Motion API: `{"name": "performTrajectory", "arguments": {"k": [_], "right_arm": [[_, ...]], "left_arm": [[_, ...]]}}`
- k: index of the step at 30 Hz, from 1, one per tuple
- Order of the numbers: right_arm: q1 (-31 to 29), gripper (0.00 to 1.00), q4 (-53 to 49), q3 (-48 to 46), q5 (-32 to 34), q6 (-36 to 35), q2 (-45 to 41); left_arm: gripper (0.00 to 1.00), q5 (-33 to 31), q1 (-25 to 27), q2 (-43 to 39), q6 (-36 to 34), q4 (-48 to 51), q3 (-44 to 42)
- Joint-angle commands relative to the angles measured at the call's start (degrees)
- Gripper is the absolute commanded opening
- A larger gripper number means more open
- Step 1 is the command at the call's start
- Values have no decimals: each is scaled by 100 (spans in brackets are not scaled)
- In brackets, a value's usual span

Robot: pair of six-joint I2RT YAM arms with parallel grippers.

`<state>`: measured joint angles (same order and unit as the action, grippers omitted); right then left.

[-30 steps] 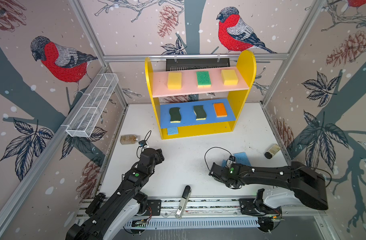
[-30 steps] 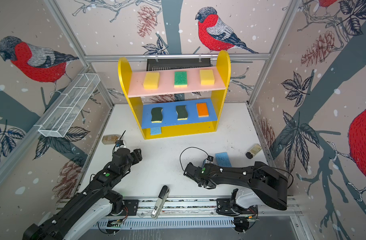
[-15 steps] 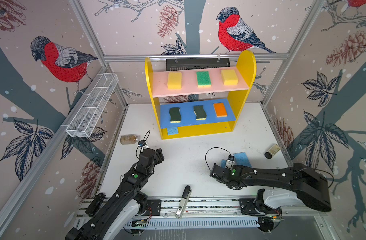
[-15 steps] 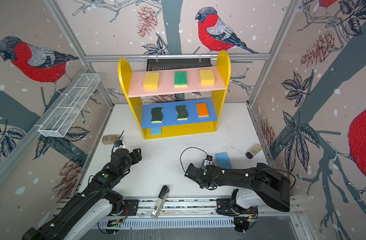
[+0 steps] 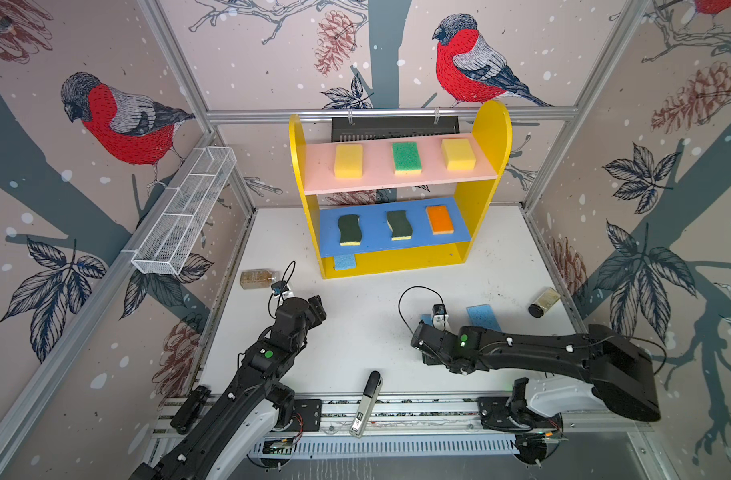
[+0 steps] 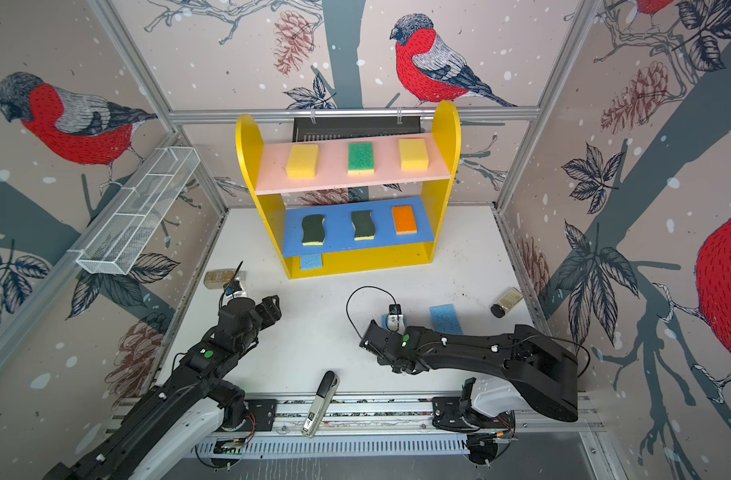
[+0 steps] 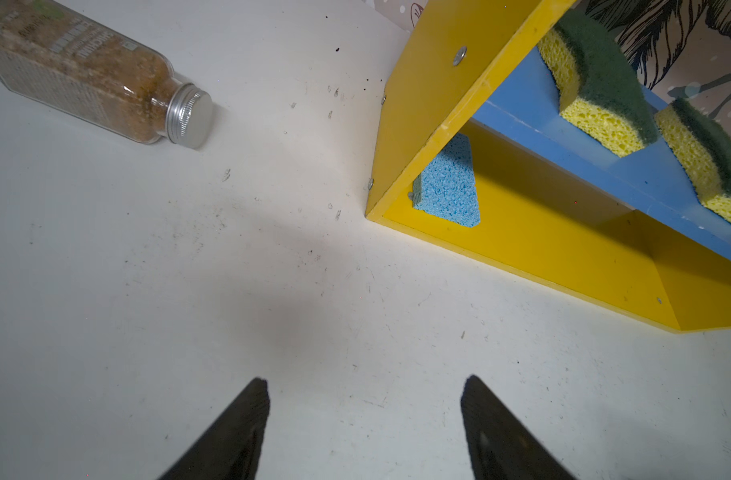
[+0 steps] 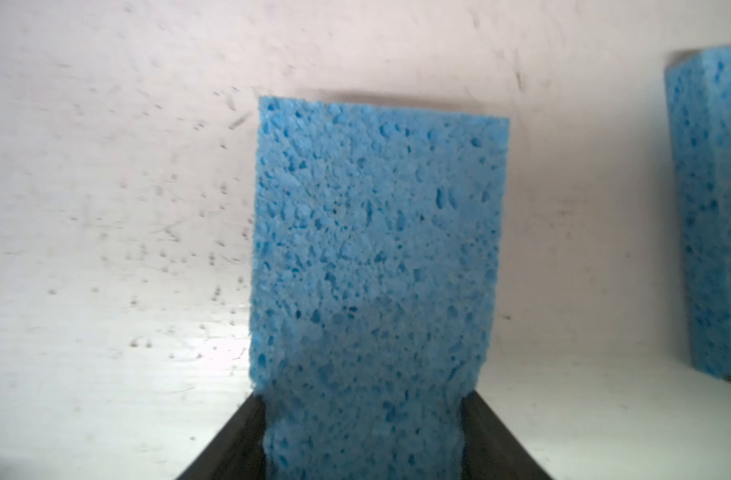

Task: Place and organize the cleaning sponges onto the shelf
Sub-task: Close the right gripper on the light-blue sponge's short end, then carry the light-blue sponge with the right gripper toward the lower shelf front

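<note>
The right gripper (image 8: 361,399) is clenched on a thin light blue sponge (image 8: 376,249). Its fingers press on the two long sides near one end, where the foam visibly narrows. This sponge sits near the worktop's (image 5: 368,299) front edge, right of the middle; whether it has left the surface I cannot tell. It looks light, soft and porous, so it should squash under a pinch and sag if carried by one end. A grip across the narrow width, as here, seems right, and it leaves the far end free to slide in. A second blue sponge (image 5: 483,318) lies flat just beside it, toward the right edge. A third blue sponge (image 7: 449,187) rests on the shelf's (image 5: 490,137) yellow base, under the blue lower board (image 5: 417,243). The left gripper (image 7: 365,380) hangs released and empty, left of the middle.
</note>
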<state>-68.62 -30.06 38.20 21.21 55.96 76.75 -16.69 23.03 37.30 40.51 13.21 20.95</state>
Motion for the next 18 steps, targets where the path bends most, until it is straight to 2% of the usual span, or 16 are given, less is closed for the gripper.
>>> {"name": "performTrajectory", "arguments": {"k": [1,8,11,18], "right_arm": [[119,64,382,181,228,-835,-53],[294,64,842,632,624,-1886,229],[392,65,1250,736,598,-2338,300],[922,65,1529,1114,407,-2800,703]], "left_arm": [[74,-88,-17,-39,81,67,23],[74,-222,-17,-176,66,150,67],[74,-273,-17,-222,54,167,67],[74,-322,-17,-264,42,178,101]]}}
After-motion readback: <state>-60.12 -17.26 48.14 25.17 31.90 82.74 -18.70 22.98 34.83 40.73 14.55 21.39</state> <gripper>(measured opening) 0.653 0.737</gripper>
